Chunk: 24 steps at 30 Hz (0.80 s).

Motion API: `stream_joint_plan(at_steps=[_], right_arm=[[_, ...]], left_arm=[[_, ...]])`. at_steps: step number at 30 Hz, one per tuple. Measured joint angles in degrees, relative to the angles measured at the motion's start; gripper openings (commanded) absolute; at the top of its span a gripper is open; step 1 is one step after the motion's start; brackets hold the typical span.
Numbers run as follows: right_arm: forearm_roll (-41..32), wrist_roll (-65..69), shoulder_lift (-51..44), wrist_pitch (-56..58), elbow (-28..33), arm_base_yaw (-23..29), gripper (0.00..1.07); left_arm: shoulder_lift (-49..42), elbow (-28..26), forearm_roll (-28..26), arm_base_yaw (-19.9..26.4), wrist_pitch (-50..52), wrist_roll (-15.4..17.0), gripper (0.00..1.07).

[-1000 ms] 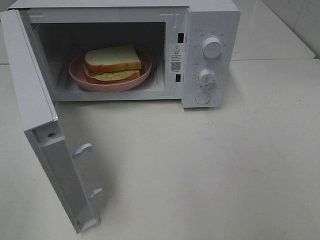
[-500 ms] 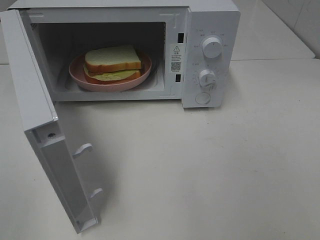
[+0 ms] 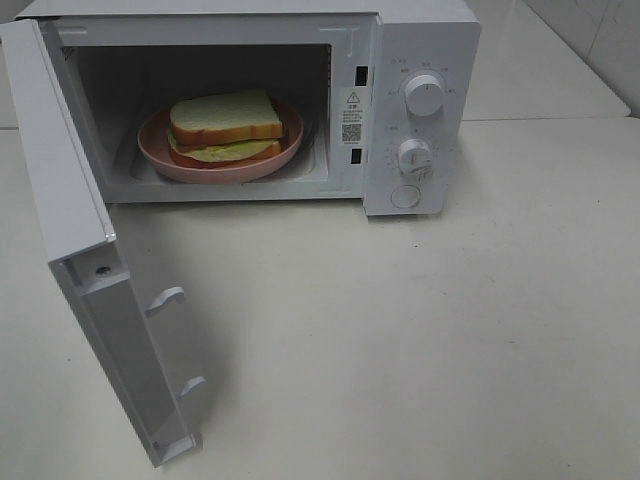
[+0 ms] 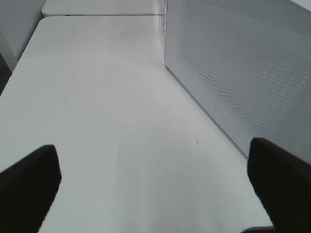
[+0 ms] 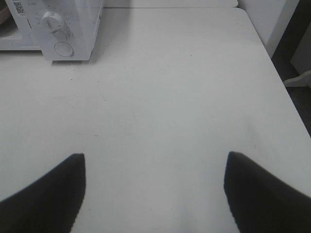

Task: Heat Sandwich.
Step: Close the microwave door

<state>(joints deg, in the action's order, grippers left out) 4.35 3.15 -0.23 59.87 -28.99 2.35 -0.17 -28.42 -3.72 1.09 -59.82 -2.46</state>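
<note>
On the desk (image 3: 450,330), the microwave (image 3: 455,60) had its door (image 3: 120,340) wide open toward the left side; inside, the pink plate (image 3: 150,150) carried the sandwich (image 3: 225,118). The left pincer (image 4: 153,167) (jaws apart, empty) sat beside that door, nearer than the right pincer (image 5: 154,160), likewise spread and empty.

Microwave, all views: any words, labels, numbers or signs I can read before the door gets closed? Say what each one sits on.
No text can be quoted; none is legible.
Sticker on the microwave front frame, beside the cavity: a warning triangle and a QR-like square; its print is too small to read.
Marks around the upper knob and lower knob: too small to read.
Right wrist view, same sticker's corner: blurred, unreadable.
</note>
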Motion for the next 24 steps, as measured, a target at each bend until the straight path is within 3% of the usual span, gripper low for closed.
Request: stream_joint_plan(at_steps=[24], right_arm=[[0.00,0.00,0.00,0.00,0.00,0.00,0.75]], left_arm=[[0.00,0.00,0.00,0.00,0.00,0.00,1.00]])
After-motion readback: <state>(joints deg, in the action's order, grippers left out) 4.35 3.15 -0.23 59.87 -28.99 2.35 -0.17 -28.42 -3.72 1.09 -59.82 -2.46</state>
